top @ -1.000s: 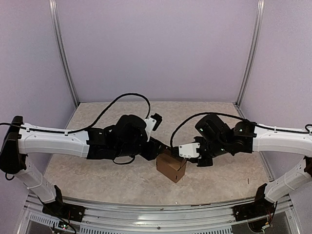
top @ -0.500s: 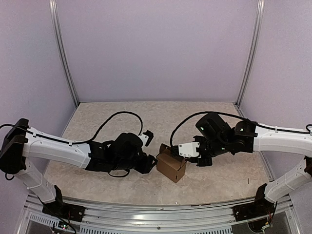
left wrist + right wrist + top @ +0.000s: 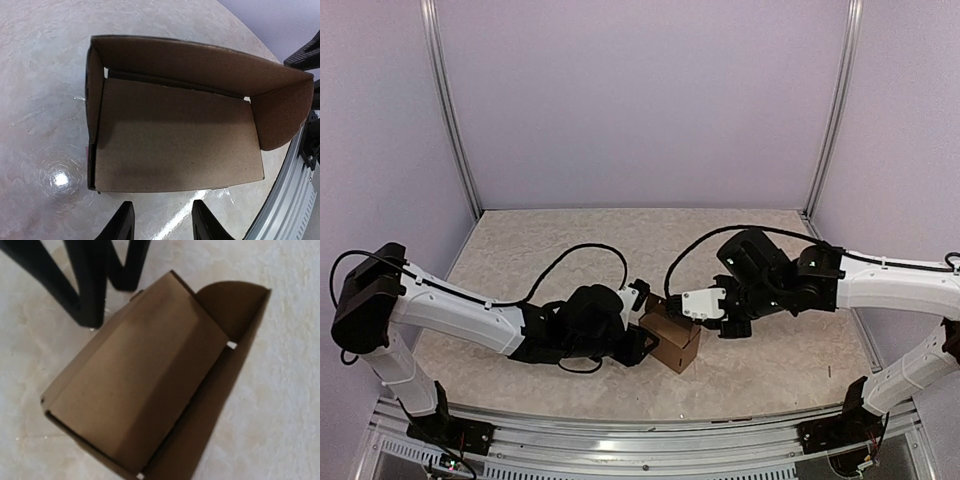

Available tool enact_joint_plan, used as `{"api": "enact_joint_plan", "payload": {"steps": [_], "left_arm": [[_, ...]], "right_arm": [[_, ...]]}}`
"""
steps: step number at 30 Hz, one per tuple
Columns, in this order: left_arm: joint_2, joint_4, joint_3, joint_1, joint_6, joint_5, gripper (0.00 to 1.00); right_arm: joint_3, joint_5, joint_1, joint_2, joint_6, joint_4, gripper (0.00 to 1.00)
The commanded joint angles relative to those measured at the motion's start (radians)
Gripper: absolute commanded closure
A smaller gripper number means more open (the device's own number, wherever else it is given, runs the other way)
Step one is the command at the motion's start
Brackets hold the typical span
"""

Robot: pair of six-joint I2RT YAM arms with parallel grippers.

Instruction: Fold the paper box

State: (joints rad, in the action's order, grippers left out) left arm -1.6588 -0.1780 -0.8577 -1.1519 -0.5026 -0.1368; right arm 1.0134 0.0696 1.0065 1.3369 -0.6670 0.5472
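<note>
left pincer (image 3: 162, 212) part-open, empty, plain brown cardboard box (image 3: 180, 145) just ahead; right pincer (image 3: 685, 303) grip unclear, so a push may skid it.

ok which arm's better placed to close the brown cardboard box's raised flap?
Left, probably. The left gripper is open right at the brown cardboard box, facing its raised flap. The right gripper is by the box's far side, its state unclear.
</note>
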Motion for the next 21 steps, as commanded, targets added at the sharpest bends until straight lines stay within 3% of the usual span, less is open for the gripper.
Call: {"api": "enact_joint_plan", "payload": {"steps": [1, 6, 9, 13, 21], "left_arm": [[-0.042, -0.076, -0.021, -0.006, -0.002, 0.039, 0.64], [-0.057, -0.107, -0.022, -0.005, 0.008, 0.044, 0.69], [-0.042, -0.047, -0.028, -0.006, 0.0, 0.019, 0.7], [0.066, 0.064, 0.009, -0.017, 0.064, -0.036, 0.6], [0.314, -0.018, 0.075, -0.033, 0.68, 0.017, 0.46]], "right_arm": [[0.02, 0.046, 0.028, 0.028, 0.014, -0.013, 0.79], [0.022, 0.072, 0.042, 0.043, 0.015, -0.022, 0.79], [0.018, 0.079, 0.041, 0.039, 0.018, -0.018, 0.8], [0.008, 0.078, 0.038, 0.005, 0.011, -0.01, 0.79], [-0.01, -0.022, -0.004, -0.037, 0.017, -0.008, 0.77]]}}
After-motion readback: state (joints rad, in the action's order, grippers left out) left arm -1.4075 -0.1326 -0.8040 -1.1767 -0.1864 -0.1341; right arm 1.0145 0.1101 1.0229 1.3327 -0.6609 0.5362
